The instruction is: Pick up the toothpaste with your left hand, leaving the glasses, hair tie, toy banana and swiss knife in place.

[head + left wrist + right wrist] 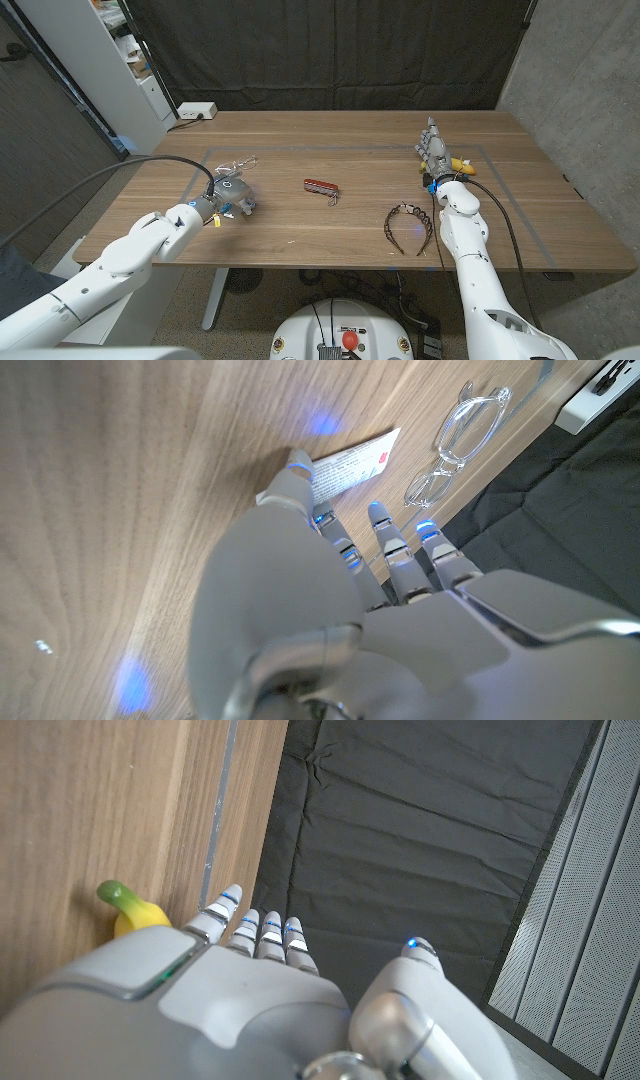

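The toothpaste [352, 458], a white tube with red print, lies on the wooden table [330, 150] under my left hand [228, 196]. The thumb [296, 468] covers its near end. The other fingers [381, 516] reach past its far side with a gap to the tube. Clear glasses [236, 164] [462, 432] lie just beyond the hand. A red swiss knife [321, 187] sits mid-table. The dark hair tie [408, 222] lies to the right. My right hand [436, 150] stands with fingers straight beside the toy banana [462, 166] [128, 910].
A white power strip [197, 111] sits at the table's far left corner. A white shelf unit [120, 60] stands off the left side, and a black curtain hangs behind the table. Grey tape lines [330, 149] mark a rectangle on the tabletop.
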### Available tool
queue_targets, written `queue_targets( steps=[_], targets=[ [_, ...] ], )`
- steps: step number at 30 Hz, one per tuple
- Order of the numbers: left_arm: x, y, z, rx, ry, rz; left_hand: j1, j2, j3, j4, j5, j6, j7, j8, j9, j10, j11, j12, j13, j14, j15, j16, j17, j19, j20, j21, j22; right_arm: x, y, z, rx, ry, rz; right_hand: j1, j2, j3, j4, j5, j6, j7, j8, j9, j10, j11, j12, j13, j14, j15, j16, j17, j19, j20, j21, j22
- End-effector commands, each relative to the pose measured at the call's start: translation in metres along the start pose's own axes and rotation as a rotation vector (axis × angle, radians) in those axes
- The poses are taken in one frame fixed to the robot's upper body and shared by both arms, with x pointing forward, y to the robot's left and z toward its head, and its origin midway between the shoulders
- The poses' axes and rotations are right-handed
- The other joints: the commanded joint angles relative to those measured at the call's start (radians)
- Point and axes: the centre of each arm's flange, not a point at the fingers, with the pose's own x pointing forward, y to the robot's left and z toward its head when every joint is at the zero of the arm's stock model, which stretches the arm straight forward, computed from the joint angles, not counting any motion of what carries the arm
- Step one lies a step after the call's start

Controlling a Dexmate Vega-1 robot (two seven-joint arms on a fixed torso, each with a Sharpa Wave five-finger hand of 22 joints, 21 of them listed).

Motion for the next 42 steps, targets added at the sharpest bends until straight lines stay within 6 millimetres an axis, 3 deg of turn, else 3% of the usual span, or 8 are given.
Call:
queue_targets(
  steps=[1, 42],
  targets=[
    [-0.001, 0.008, -0.001, 0.009, 0.018, 0.006, 0.008, 0.011, -0.004, 0.001, -0.004, 0.073, -0.039, 0.01, 0.004, 0.021, 0.0, 0.004, 0.007, 0.013, -0.127, 0.002, 0.002, 0.008, -0.004, 0.004, 0.003, -0.002, -0.001, 0.003, 0.0, -0.005, 0.007, 0.001, 0.004, -0.003, 0.001, 0.003, 0.002, 0.004, 0.001, 0.002, 0.011, 0.003, 0.003, 0.003, 0.008, 0.006, 0.006, 0.005, 0.0, 0.004, 0.008, 0.005],
    [-0.002, 0.036, -0.01, 0.032, 0.036, 0.041, -0.001, 0.013, -0.016, 0.007, -0.007, 0.09, -0.037, 0.012, 0.008, 0.046, 0.0, -0.001, 0.013, 0.03, -0.124, -0.004, 0.001, 0.008, 0.0, 0.0, 0.002, 0.004, 0.006, 0.004, 0.008, -0.013, 0.021, 0.002, 0.007, -0.007, 0.0, 0.003, 0.001, 0.005, 0.001, 0.002, 0.012, 0.002, 0.002, 0.003, 0.009, 0.004, 0.006, 0.006, 0.001, 0.005, 0.008, 0.005]
  ],
)
